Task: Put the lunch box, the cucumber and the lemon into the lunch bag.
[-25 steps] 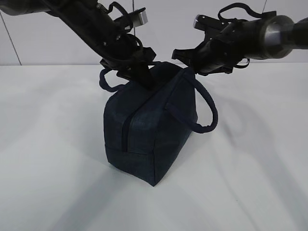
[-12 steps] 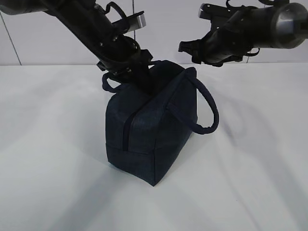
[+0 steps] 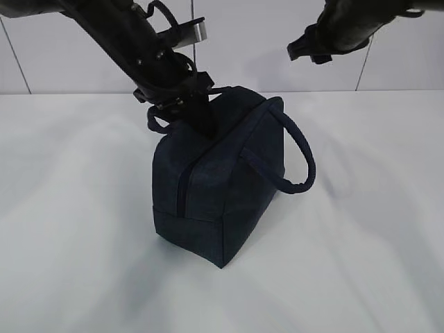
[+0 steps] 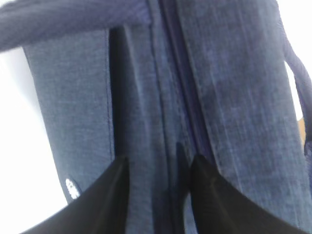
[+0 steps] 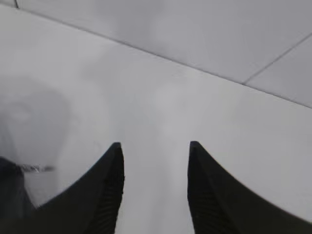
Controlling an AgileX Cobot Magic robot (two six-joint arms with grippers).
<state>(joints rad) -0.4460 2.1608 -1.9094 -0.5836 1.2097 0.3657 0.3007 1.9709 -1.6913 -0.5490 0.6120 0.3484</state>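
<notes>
The dark navy lunch bag (image 3: 218,187) stands upright in the middle of the white table, its top zipper (image 4: 183,97) running closed along the top. My left gripper (image 3: 205,127) presses down at the bag's top left end. In the left wrist view it (image 4: 157,163) is open, its jaws straddling the top fabric beside the zipper line. My right gripper (image 3: 300,47) is raised above and behind the bag at the upper right, open and empty (image 5: 155,146) over bare table. The lunch box, the cucumber and the lemon are out of view.
One padded handle (image 3: 298,156) hangs off the bag's right side, and the other handle (image 3: 158,125) loops out at the left under my left arm. A tiled wall (image 3: 263,41) runs behind the white table (image 3: 368,243).
My right gripper has lifted up and to the right, away from the bag's right handle. My left gripper has stayed at the bag's top, and the bag has barely moved.
</notes>
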